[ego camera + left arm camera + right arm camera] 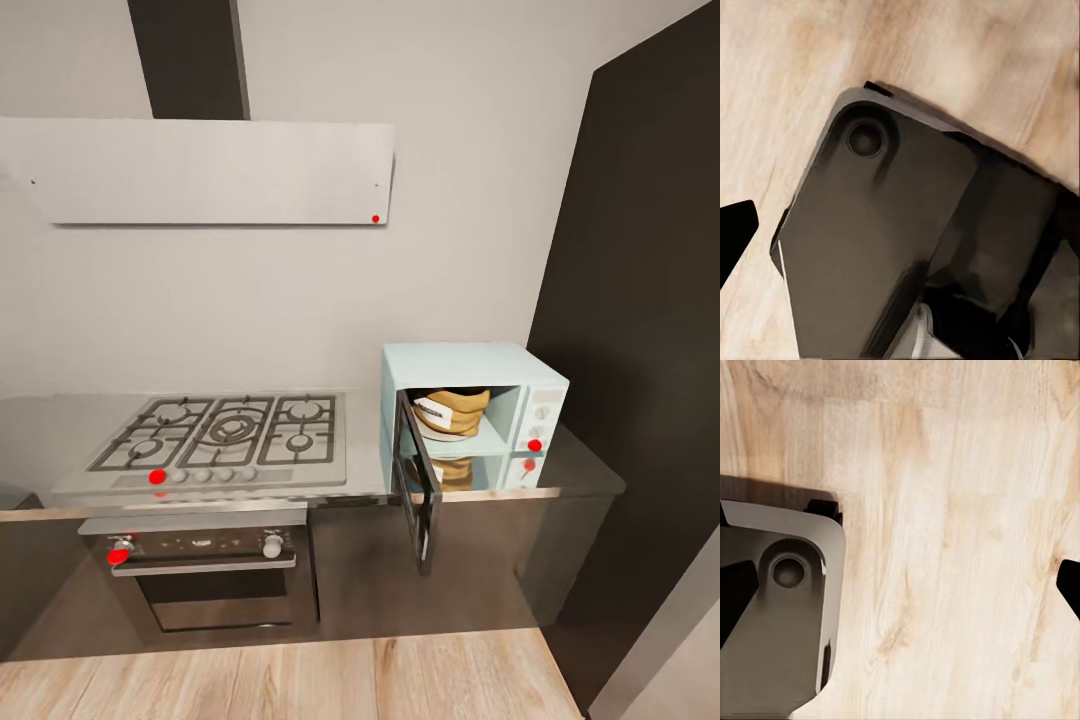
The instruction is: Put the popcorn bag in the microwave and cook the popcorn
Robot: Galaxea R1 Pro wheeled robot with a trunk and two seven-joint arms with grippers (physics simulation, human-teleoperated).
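Note:
The pale mint-blue microwave [470, 362] stands on the grey glossy countertop [585, 470] at its right end. Its dark glass door [418, 492] is swung open toward me. Inside the cavity sits the tan popcorn bag [452, 410], white label facing out. No popcorn kernels can be made out. A red dot [535, 445] glows on the control panel. In the left wrist view my left gripper [900, 225] hangs over the wood floor, one dark fingertip [735, 234] at the frame's edge. My right gripper [900, 589] stands open, fingertips [735, 594] far apart with nothing between them.
A gas hob [225, 432] lies left of the microwave, a built-in black oven [205, 575] below it and a range hood [205, 170] above. A tall dark cabinet [640, 300] rises at the right. The robot's grey base [877, 247] [776, 622] rests on the wood floor [300, 680].

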